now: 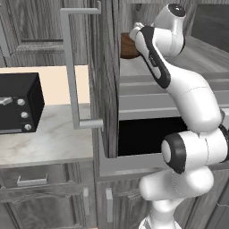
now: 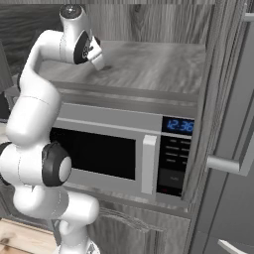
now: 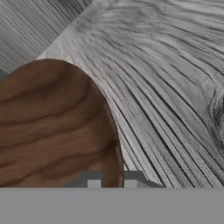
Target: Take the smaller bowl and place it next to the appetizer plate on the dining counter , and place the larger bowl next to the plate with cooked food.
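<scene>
The smaller bowl, dark brown wood with clear grain, sits on a grey wooden cabinet shelf above the microwave. In the left base view the smaller bowl peeks out behind the arm's wrist, deep inside the open cabinet. My gripper is at the bowl's near right rim, its two fingertips standing close together with the rim between them, shut on it. In the right base view the hand points down at the shelf and hides the bowl. The larger bowl, both plates and the dining counter are out of view.
A microwave sits directly under the shelf. The cabinet door stands open to the left, with a long grey handle. A black toaster oven rests on the marble counter. Another door handle juts out at right.
</scene>
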